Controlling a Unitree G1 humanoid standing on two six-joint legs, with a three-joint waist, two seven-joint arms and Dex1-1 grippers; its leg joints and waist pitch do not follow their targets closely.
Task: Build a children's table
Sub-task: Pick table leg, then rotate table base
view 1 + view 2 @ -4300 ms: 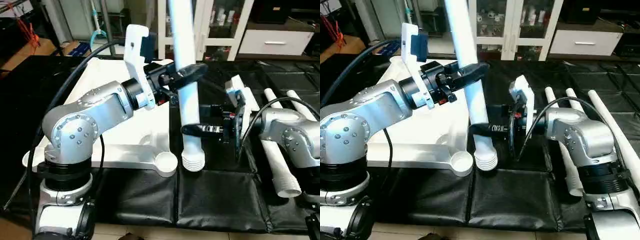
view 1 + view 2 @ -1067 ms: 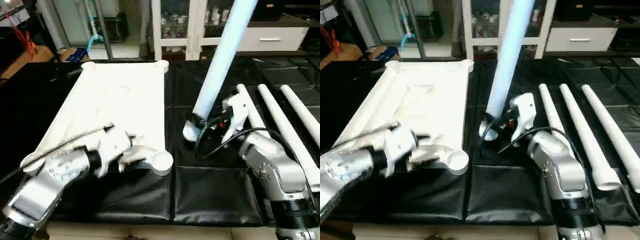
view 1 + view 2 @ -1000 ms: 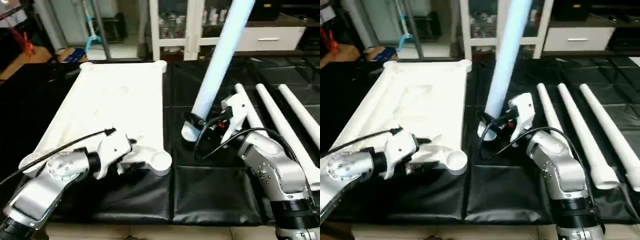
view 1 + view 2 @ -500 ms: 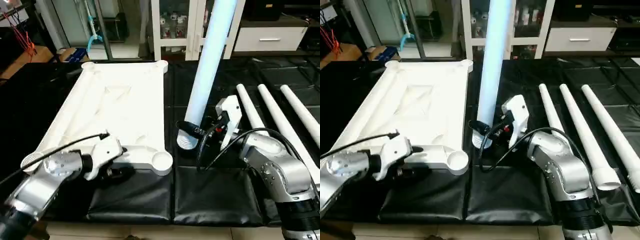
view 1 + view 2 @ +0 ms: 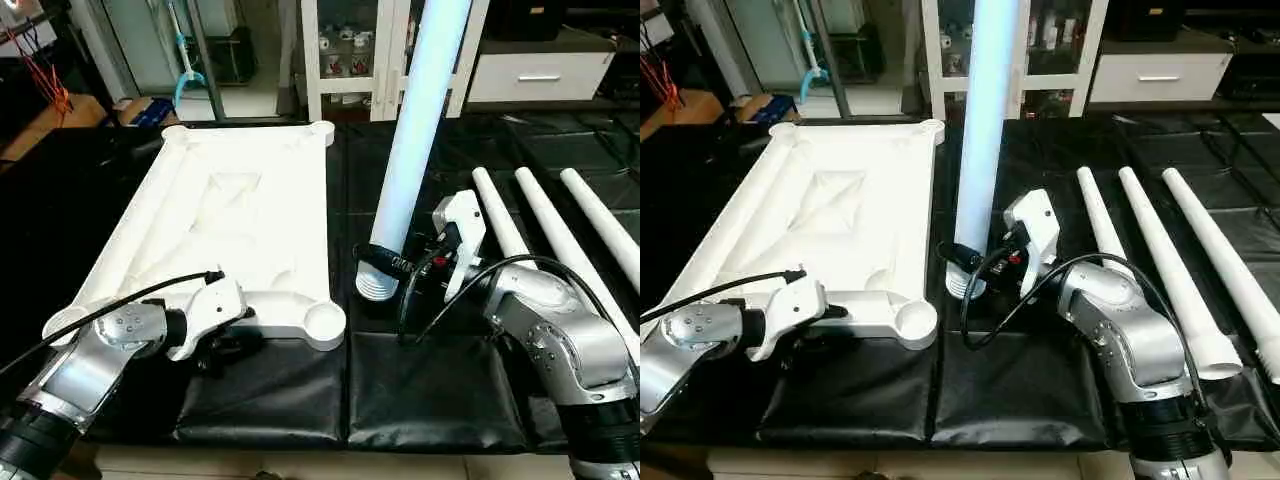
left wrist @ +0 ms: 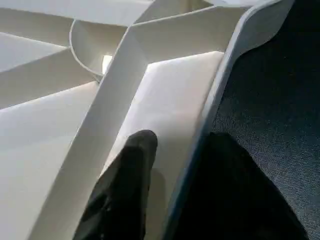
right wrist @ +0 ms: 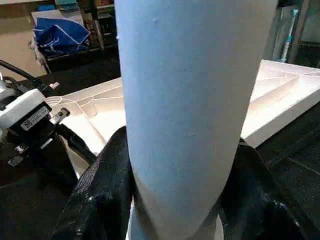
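A: A black padded mat (image 5: 430, 390) covers the work surface, with a glass-door cabinet (image 5: 350, 50) standing at the far side. Where is the tabletop?

B: The white tabletop (image 5: 230, 230) lies underside up on the left half of the mat, ribs showing and a round socket (image 5: 325, 320) at its near right corner. Three spare legs (image 5: 1160, 260) lie side by side on the right.

A: And the arms?

B: The right gripper (image 5: 975, 260) is closed around the lower end of one leg (image 5: 415, 130), holding it nearly upright with its ribbed foot just right of the tabletop's edge. The left gripper (image 6: 172, 185) straddles the tabletop's near rim, one finger (image 6: 127, 175) inside on the white plastic and the other outside over the mat. It is not yet pinching the rim.

A: How will these parts handle?

B: Probably light and stiff, being hollow plastic, but smooth, so likely slippery. The tall leg could tip or twist, since it is held only near the bottom. The tabletop's thin rim and ribs look like the best places to take hold; it may slide on the mat if pushed.
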